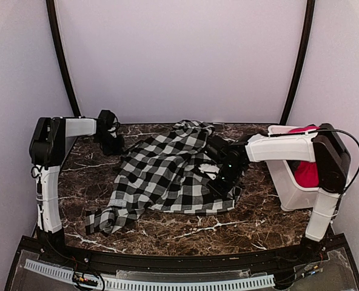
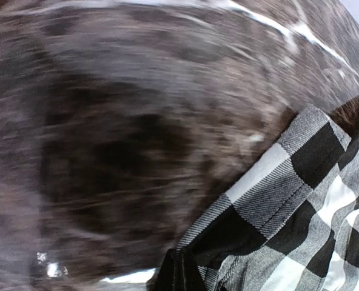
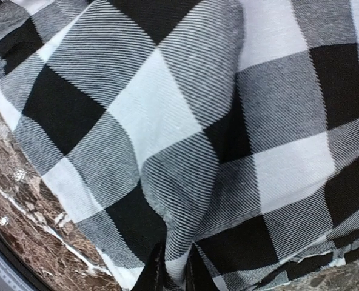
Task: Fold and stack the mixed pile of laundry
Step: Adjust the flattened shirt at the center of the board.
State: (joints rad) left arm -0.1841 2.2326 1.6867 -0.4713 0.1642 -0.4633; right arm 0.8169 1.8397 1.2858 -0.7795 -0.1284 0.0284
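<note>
The black-and-white checked garment (image 1: 167,173) lies spread across the middle of the dark marble table, one sleeve trailing toward the front left. My left gripper (image 1: 111,140) is at its far-left edge. In the blurred left wrist view the left gripper (image 2: 178,270) is shut, with the cloth's hem (image 2: 270,182) running into the fingertips. My right gripper (image 1: 225,171) rests on the garment's right side. Seen from the right wrist, the right gripper (image 3: 172,264) is shut on a raised fold of checked cloth (image 3: 185,182). The red garment (image 1: 307,173) sits in the bin.
A white plastic bin (image 1: 287,188) stands at the table's right edge, under the right arm. Bare marble (image 1: 185,233) runs along the front of the table. The black frame rail (image 1: 167,264) borders the near edge.
</note>
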